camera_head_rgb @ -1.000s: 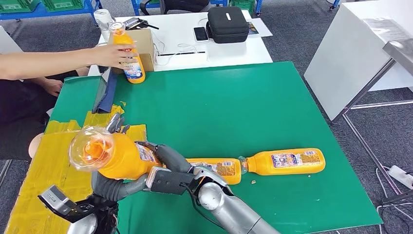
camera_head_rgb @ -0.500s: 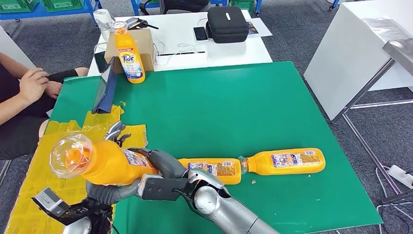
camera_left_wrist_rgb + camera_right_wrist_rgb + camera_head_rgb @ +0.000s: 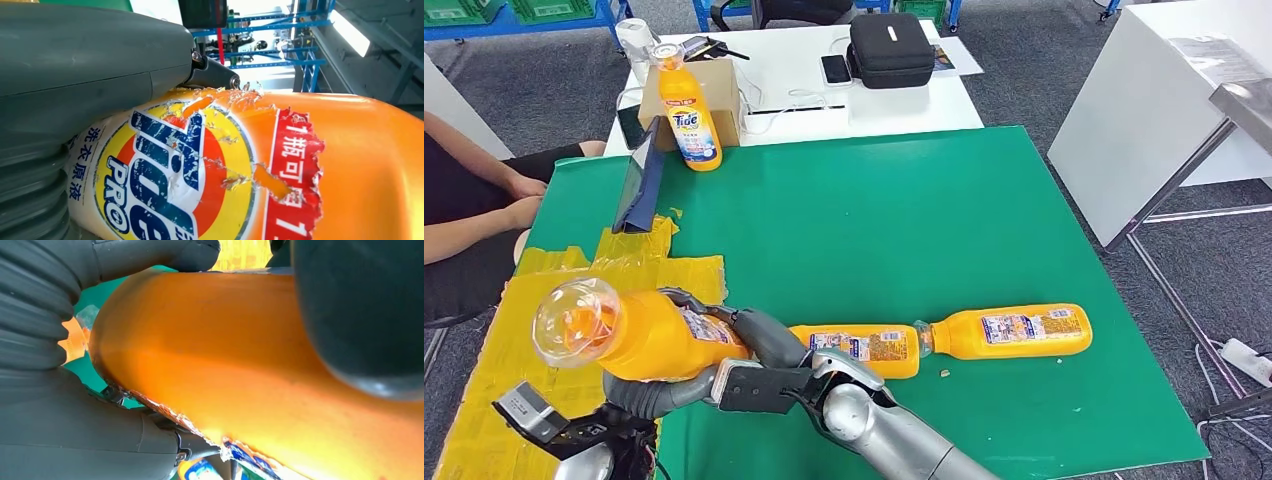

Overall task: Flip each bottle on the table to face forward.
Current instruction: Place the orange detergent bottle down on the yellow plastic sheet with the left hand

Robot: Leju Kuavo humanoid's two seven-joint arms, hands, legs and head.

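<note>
Nearest, at about 7 o'clock on the green bench (image 3: 984,230): held orange bottle (image 3: 649,333) lifted off the surface, tilted, clear cap end (image 3: 576,320) raised toward 9 o'clock, torn Tide label (image 3: 170,175) up against the left wrist camera. Left robot hand (image 3: 649,385) cupped beneath the body, fingers wrapped up and around the far side. Right robot hand (image 3: 764,345) gripping the base end, thumb over the top, dark fingers (image 3: 150,255) pressed against the orange plastic. Both hands closed on that same bottle, silver right forearm (image 3: 894,435) entering from 6 o'clock.

Under and beyond the left hand, around 8 o'clock: yellow taped patch (image 3: 514,330) covering the bench's near-left corner.

Just past the right hand, toward 5 o'clock: second bottle (image 3: 864,347) lying flat, back label up, partly hidden behind the hand. Cap-to-end with it, toward 4 o'clock: third bottle (image 3: 1014,331) also flat on its side, small-print label up.

Farther, at 10 o'clock: dark flat panel (image 3: 641,180) propped on edge. At about 11 o'clock on the far edge: upright bottle (image 3: 689,115) standing with the Tide logo facing the camera, touching a cardboard box (image 3: 719,95). At 9 o'clock, off the bench: seated person's arm (image 3: 469,215). Beyond, at 12 o'clock: white table (image 3: 804,95) carrying a black case (image 3: 890,48) and a phone (image 3: 836,69).
</note>
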